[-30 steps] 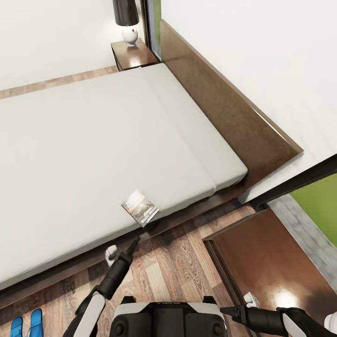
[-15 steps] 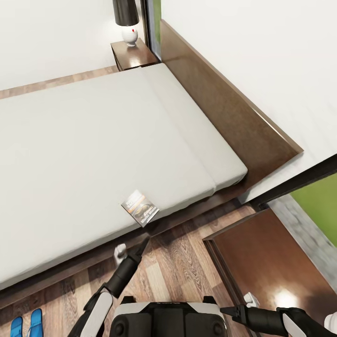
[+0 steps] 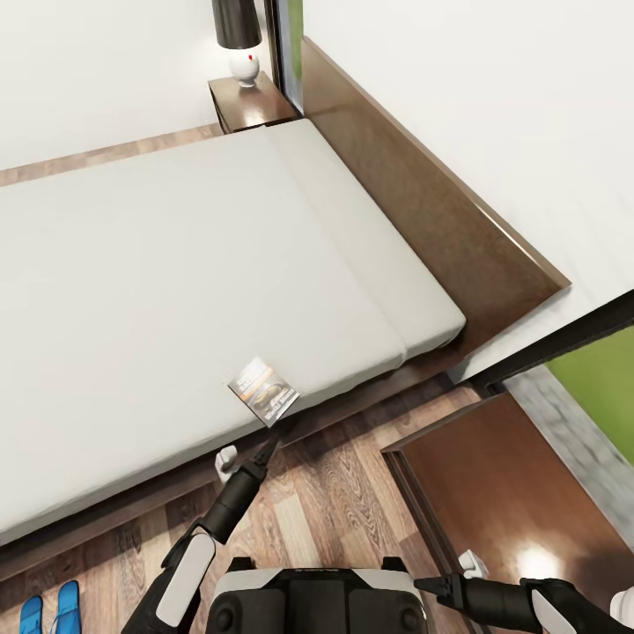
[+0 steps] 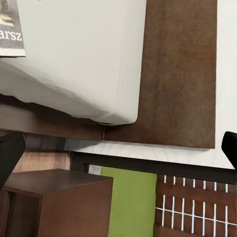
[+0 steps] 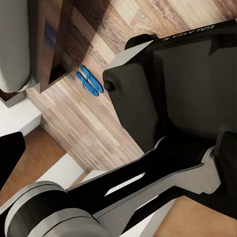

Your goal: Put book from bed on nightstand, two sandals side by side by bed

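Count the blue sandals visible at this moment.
2. The left sandal and the right sandal lie side by side on the wood floor, near the bed frame.

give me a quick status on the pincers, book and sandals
Left pincer open, empty, just short of the book at the mattress edge of the bed. Right pincer idle by the trunk. Sandals paired on the floor. Nothing blocking.

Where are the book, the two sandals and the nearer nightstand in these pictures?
book [image 3: 263, 392]: head view, middle of its cover, near the mattress edge.
two sandals [image 3: 50, 609]: head view, between the blue pair on the floor.
nightstand [image 3: 519, 493]: head view, bare wooden top.
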You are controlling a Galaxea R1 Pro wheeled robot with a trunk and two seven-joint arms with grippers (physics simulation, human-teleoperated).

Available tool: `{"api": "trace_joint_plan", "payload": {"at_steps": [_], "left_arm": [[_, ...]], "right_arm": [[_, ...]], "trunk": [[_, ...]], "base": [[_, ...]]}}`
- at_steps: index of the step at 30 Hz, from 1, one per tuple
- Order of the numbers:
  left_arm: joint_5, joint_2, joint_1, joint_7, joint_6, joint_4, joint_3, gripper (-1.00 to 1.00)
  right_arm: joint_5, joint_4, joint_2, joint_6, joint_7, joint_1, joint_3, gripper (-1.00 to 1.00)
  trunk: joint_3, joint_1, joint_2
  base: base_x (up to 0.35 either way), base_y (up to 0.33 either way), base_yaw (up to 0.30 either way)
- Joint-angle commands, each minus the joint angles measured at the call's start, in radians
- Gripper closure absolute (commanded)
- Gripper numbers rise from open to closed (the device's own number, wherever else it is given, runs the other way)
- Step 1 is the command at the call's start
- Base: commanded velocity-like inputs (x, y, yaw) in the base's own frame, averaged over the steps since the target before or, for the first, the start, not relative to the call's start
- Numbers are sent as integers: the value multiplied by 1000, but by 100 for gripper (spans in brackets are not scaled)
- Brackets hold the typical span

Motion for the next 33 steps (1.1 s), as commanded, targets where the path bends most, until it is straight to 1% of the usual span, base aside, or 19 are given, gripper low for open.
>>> {"api": "trace_joint_plan", "payload": {"at_steps": [1,17,33], "left_arm": [[8,-1,0,-3,10,0,2,-100],[8,0,0,-2,10,1,2,-100],[7,3,0,-4,11,0,3,-100]], "right_arm": [[-9,-1,-1,8,0,0,5,-100],[-9,-1,-1,8,1,0,5,-100],[-9,-1,-1,8,3,0,5,-100]], "trunk": [[-1,0,-1],[-1,0,-1],[-51,62,-113]], "base": [[0,0,0],[0,0,0],[0,0,0]]}}
